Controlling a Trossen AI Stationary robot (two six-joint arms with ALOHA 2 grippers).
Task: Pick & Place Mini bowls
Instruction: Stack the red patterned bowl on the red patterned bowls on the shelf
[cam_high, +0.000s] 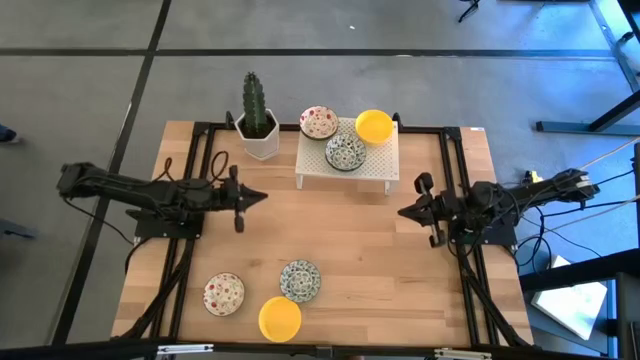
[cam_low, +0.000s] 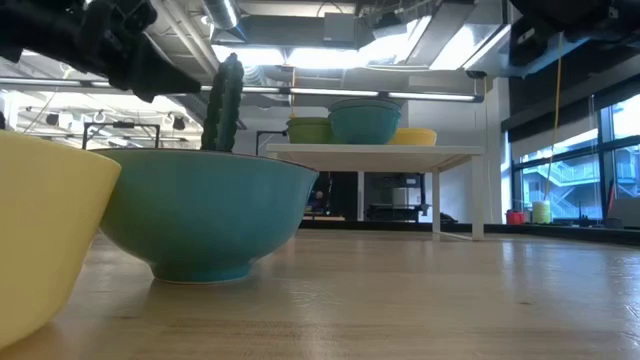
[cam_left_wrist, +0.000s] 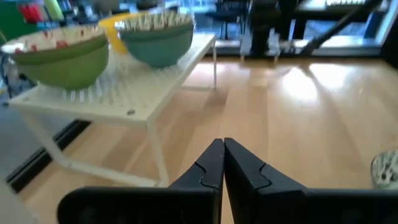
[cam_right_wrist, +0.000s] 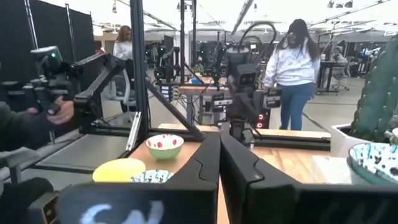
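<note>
- Six mini bowls are in sight from above. Three sit on the white perforated rack (cam_high: 380, 172) at the far side of the table: a red-speckled bowl (cam_high: 319, 122), a blue-green patterned bowl (cam_high: 345, 152) and a yellow bowl (cam_high: 374, 125), close together.
- Three more sit on the bare wood near the front edge: a red-speckled one (cam_high: 223, 294), a blue-green one (cam_high: 300, 280) and a yellow one (cam_high: 280, 318), the yellow almost touching the blue-green.
- They look like small, rigid, glazed dishes, so I'd judge them light, slippery and chippable. The thin rim is the only real purchase: one finger inside, one outside, squeezed gently.
- The rack bowls stand so near each other that a careless approach could knock a neighbour.
- The left gripper (cam_high: 256, 197) hangs over the table's left middle, fingers pressed together, holding nothing.
- The right gripper (cam_high: 406, 212) waits at the right middle, likewise closed and empty.
- A cactus pot (cam_high: 260, 137) stands just beside the rack.
</note>
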